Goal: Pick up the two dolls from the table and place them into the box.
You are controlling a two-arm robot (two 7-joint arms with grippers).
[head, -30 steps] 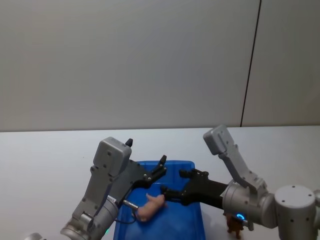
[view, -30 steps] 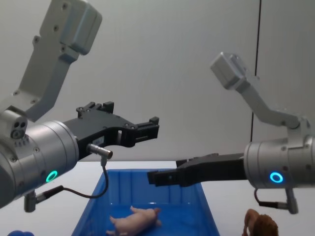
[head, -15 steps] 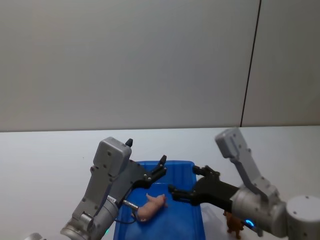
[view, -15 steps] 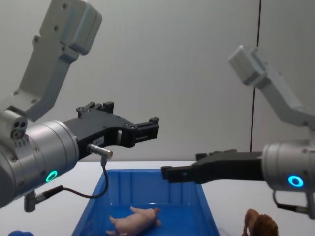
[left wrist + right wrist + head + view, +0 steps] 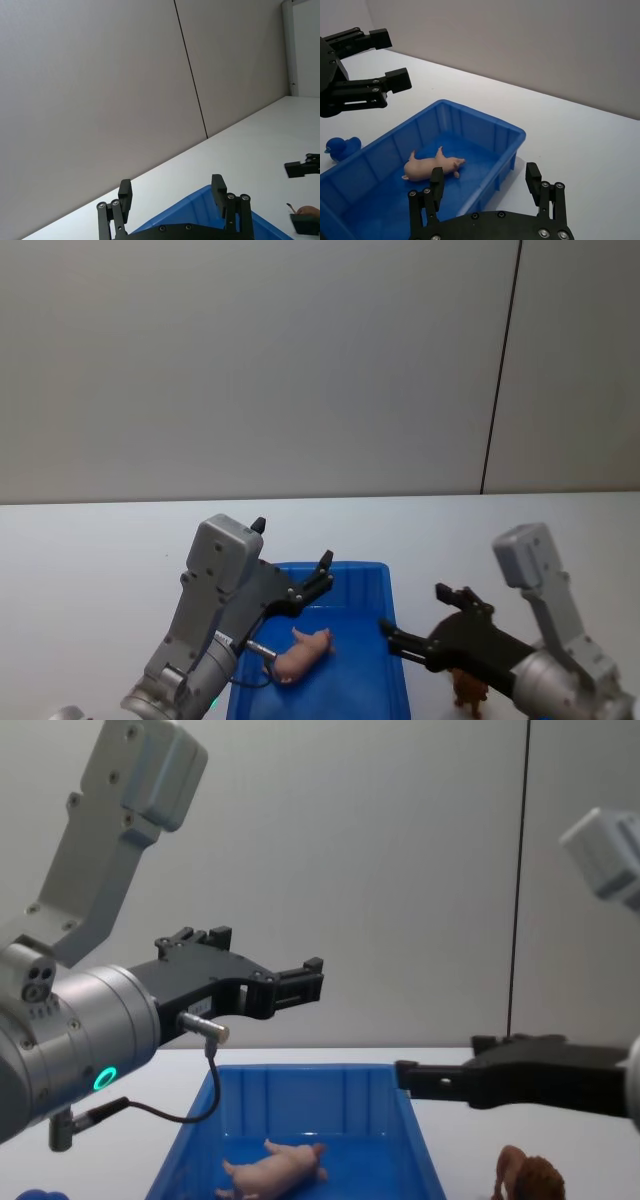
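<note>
In box [image 5: 350, 566], pig [image 5: 300, 654] lies w/ long axis diag., near-L to far-R.

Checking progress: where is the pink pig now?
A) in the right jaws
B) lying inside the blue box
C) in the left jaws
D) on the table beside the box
B: the pig lies inside the blue box, left gripper and right gripper both open, clear of it.

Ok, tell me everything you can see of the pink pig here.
The pig is a small pale pink figurine, smooth and plastic-looking, with a rounded body and thin legs. It lies on its side on the floor of the blue box, roughly mid-floor, with its legs sticking out sideways. Only the box floor touches it, and it is clear of the walls.
</note>
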